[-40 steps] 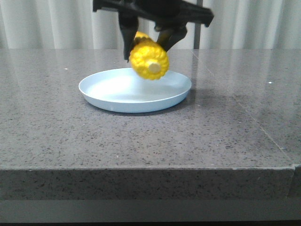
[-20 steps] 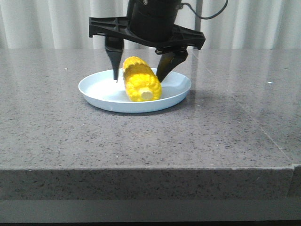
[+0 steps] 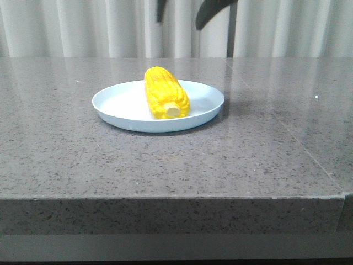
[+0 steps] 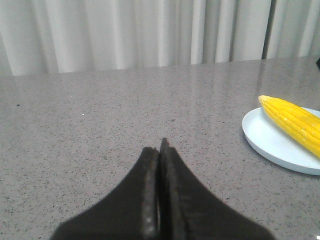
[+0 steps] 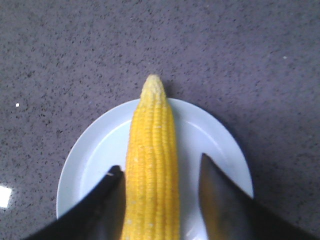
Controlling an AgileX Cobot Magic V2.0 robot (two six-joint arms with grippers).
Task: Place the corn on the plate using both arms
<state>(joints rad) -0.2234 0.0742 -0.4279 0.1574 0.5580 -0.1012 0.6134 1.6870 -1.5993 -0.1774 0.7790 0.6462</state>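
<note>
The bright yellow corn (image 3: 164, 94) lies on the pale blue plate (image 3: 110, 107), its stub end toward the camera. My right gripper (image 3: 185, 8) is open and empty, well above the plate, with only its finger ends showing at the top of the front view. In the right wrist view its open gripper (image 5: 160, 164) stands above the corn (image 5: 152, 130) and the plate (image 5: 90, 160), apart from both. My left gripper (image 4: 160, 147) is shut and empty, high over the bare table, off to the side of the plate (image 4: 270, 145) and the corn (image 4: 295, 122). It does not show in the front view.
The grey speckled stone table (image 3: 165, 165) has its front edge near the camera and a seam (image 3: 298, 143) running along its right side. White curtains (image 3: 66, 27) hang behind the table.
My right gripper lowered the corn onto the plate, opened and let it go, then rose up nearly out of the front view. The corn now rests on the plate.
</note>
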